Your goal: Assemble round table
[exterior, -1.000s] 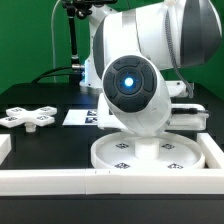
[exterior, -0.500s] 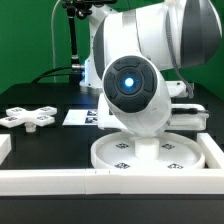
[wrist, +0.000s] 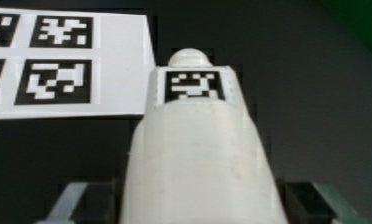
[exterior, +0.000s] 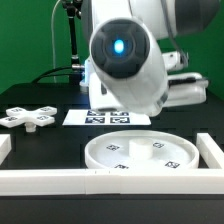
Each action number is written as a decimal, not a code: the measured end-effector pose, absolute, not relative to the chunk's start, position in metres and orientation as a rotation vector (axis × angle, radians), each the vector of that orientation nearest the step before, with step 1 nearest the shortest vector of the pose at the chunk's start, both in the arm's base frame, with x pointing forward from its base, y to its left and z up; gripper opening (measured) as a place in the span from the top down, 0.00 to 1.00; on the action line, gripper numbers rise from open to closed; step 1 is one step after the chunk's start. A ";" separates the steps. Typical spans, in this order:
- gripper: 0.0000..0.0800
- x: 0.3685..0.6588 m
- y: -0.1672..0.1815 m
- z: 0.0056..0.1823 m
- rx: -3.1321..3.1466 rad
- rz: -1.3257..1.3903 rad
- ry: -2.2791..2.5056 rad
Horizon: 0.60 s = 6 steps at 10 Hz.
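Gripper (wrist: 192, 200): clamped shut on the short cylinder leg (wrist: 197, 140), held it lengthwise over the black table (wrist: 289, 50), just beside the marker board (wrist: 58, 60). Found the round disc (exterior: 140, 151) lying flat inside the white border rails (exterior: 45, 180), the cross-shaped base (exterior: 28, 117) well apart toward the exterior view's left.

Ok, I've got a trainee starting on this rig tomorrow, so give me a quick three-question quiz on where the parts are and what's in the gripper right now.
1. On which side of the exterior view does the base lie?
2. True or false: the disc rests on the base.
3. The gripper is shut on: A) the disc, B) the leg, C) the base.
Key: 1 the left; 2 false, they lie apart; 3 B.
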<state>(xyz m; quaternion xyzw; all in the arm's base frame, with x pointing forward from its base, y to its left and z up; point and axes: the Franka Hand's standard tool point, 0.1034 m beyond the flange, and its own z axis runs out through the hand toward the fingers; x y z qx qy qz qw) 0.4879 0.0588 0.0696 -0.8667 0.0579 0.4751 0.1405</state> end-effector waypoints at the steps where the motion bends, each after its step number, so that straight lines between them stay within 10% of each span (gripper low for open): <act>1: 0.49 0.493 0.059 0.074 -2.513 1.354 0.165; 6: 0.49 0.511 0.056 0.057 -2.653 1.048 0.145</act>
